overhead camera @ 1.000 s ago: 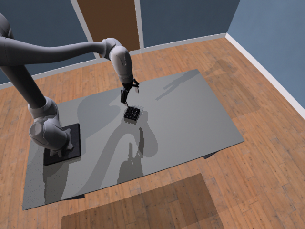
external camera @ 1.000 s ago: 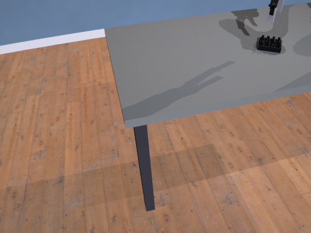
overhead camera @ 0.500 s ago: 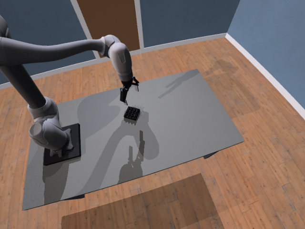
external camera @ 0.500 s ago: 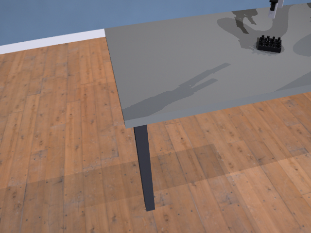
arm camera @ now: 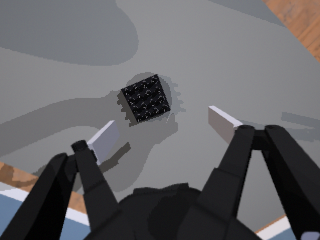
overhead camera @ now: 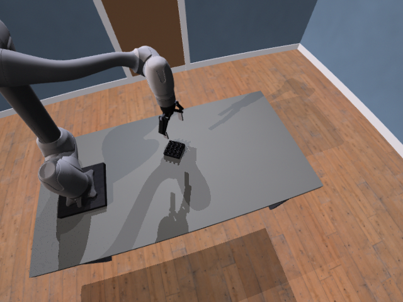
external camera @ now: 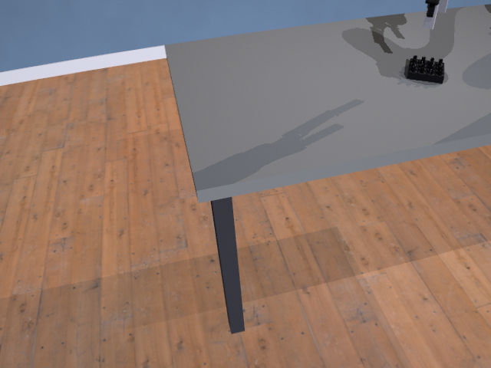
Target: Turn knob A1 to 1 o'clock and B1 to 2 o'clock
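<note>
1. Knob box (overhead camera: 174, 148) (external camera: 426, 70) (arm camera: 146, 98): black, standing on the bench (overhead camera: 244, 156) (external camera: 258, 99) (arm camera: 185, 40). In the top view it lies at about 2 o'clock from the arm's base plate (overhead camera: 99, 201).
2. Knobs (overhead camera: 175, 146) (external camera: 431, 61) (arm camera: 145, 95): black, in rows across the top of the box. White lines and printed names are too small to read; the settings of A1 and B1 cannot be told.
3. Pincer (overhead camera: 174, 126) (external camera: 436, 16) (arm camera: 161, 121): spread fully wide, nothing gripped. It hangs above the bench, apart from the box, at 12 o'clock from it in the top view. In the wrist view, the box shows at 11 o'clock from the midpoint between the pale fingertips.
4. Arm (overhead camera: 159, 74): grey, reaching over from its mounting, with the forearm running toward 3 o'clock in the top view before the wrist bends down.
5. Shadows: arm and pincer shadows fall across the bench, some close beside the box.
6. Bench leg (external camera: 228, 265): dark, between 7 and 8 o'clock from the box in the exterior view, standing on the wooden floor (overhead camera: 325, 227) (external camera: 119, 238).

The hand (overhead camera: 174, 128) (external camera: 435, 19) (arm camera: 161, 121) had risen slightly, and its shadow (overhead camera: 235, 107) (external camera: 258, 156) (arm camera: 300, 118) had slid (only a touch) toward a corner of the bench (overhead camera: 260, 162) (external camera: 258, 99) (arm camera: 200, 50).
</note>
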